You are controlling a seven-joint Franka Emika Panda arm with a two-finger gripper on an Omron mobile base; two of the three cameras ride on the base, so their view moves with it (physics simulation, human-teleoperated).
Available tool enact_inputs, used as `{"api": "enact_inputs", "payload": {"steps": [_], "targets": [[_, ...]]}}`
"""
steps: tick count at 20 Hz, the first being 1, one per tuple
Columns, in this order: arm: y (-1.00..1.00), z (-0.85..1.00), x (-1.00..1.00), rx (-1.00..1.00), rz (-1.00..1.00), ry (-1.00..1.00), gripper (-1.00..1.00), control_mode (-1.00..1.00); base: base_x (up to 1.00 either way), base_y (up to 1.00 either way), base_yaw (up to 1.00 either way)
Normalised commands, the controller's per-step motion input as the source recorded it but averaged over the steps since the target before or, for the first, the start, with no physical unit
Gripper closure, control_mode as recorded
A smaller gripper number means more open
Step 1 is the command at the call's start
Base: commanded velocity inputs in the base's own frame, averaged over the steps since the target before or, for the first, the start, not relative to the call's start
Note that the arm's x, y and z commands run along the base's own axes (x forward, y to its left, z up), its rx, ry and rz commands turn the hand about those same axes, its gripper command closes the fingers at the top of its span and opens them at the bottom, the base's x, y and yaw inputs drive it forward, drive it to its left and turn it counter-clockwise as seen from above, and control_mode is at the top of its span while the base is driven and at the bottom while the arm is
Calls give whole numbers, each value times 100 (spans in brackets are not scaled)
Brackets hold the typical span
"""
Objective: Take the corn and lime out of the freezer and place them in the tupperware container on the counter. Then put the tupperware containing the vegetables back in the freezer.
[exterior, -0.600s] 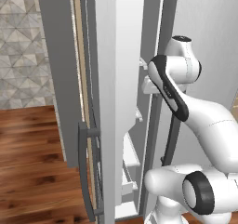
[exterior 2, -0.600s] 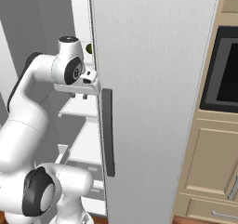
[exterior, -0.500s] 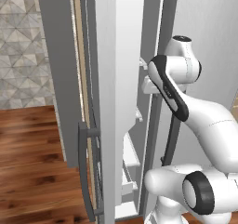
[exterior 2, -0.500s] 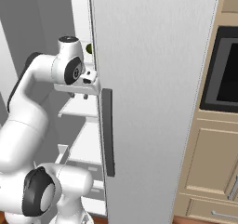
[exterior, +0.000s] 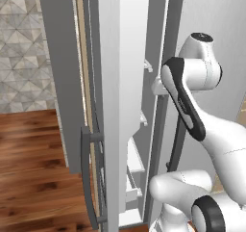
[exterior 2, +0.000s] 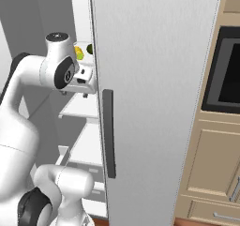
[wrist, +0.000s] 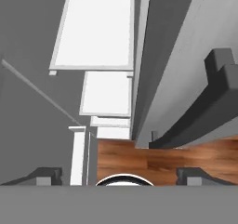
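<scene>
From the left base view, the freezer [exterior: 108, 106] is seen with its door swung open, white door bins [exterior: 130, 72] exposed edge-on, and the arm is reached into the gap — presumably to get at the shelves.

From the right base view, the corn [exterior 2: 78, 53] and the lime [exterior 2: 89, 48] are made out on an upper white shelf [exterior 2: 79, 105], just behind the wrist; they are small and partly hidden, so contact cannot be judged.

In the hand view, the gripper [wrist: 121, 175] is spread wide and nothing is held; it is pointed down past the shelves and the dark handle [wrist: 209, 107] toward the wood floor [wrist: 153, 155].
</scene>
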Motion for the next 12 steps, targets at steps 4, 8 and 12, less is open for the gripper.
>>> {"api": "enact_inputs", "payload": {"steps": [4,8,12], "targets": [[-6,36,-51,0,-6,0,-100,-100,0,0,0],[-16,12,-52,0,-4,2,-100,-100,0,0,0],[-19,0,-53,0,-3,10,-100,-100,0,0,0]]}}
